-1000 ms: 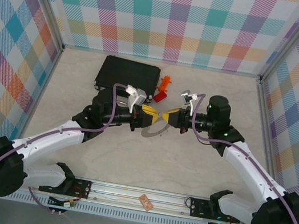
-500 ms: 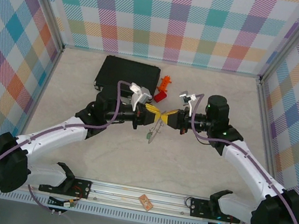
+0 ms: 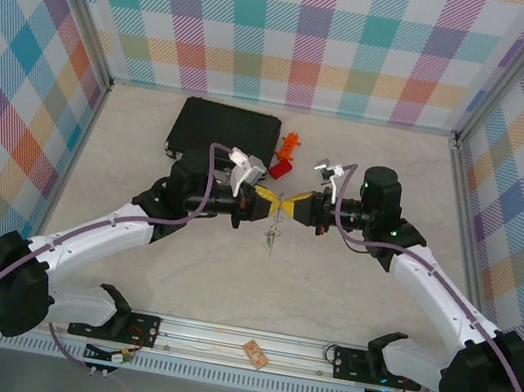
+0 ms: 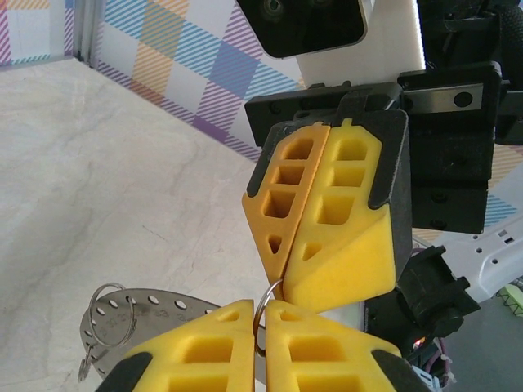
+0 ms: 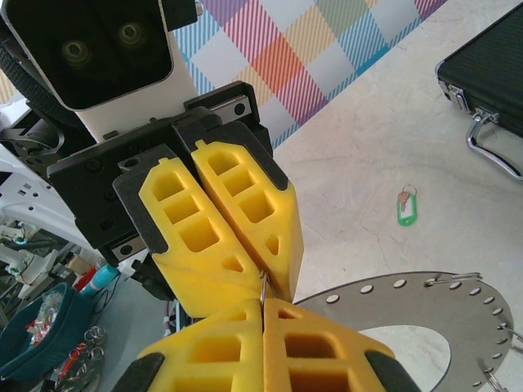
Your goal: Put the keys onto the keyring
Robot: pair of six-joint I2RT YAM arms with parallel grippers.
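Matt grey metal keyring (image 5: 425, 306), smooth marbled table (image 4: 98, 163)

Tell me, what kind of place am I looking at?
Probably a robot test cell: plaid walls box in a marble-look table, and two robot arms are bolted to a metal rail at its near edge.

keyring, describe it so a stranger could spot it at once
At the table's middle, the left gripper and right gripper meet tip to tip, jaws shut on a small wire loop. Beneath them is the keyring: a flat grey metal ring with a wide hole. Unlike the black case and red and orange pieces behind, its rim is dotted with small holes.
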